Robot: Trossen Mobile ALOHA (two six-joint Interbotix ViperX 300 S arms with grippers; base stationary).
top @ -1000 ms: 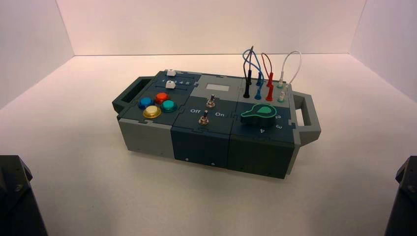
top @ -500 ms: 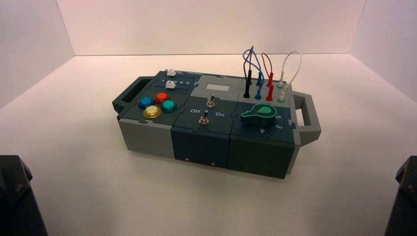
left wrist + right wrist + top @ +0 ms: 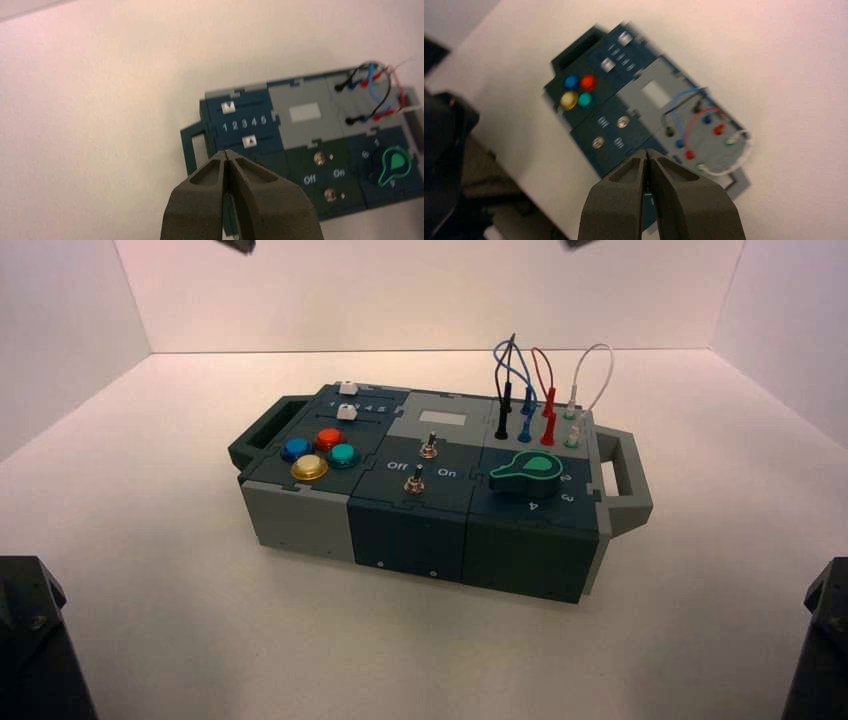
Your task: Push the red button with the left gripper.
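Note:
The red button (image 3: 328, 438) sits in a cluster of coloured buttons on the left end of the box (image 3: 300, 520); it also shows in the right wrist view (image 3: 588, 82). My left gripper (image 3: 227, 152) is shut and empty, high above the box's left end; its fingers hide the buttons in the left wrist view. In the high view only its dark tip (image 3: 238, 244) shows, at the top edge. My right gripper (image 3: 647, 151) is shut and empty, high above the box, with its tip (image 3: 580, 243) at the top edge.
Blue (image 3: 295, 449), yellow (image 3: 309, 468) and teal (image 3: 343, 454) buttons surround the red one. Two white sliders (image 3: 250, 141), two toggle switches (image 3: 428, 448), a green knob (image 3: 525, 469) and plugged wires (image 3: 525, 390) fill the box. Arm bases (image 3: 30, 640) stand at the bottom corners.
Dark tips of both grippers have come into the top edge of the high view; before, neither showed. The box has not moved.

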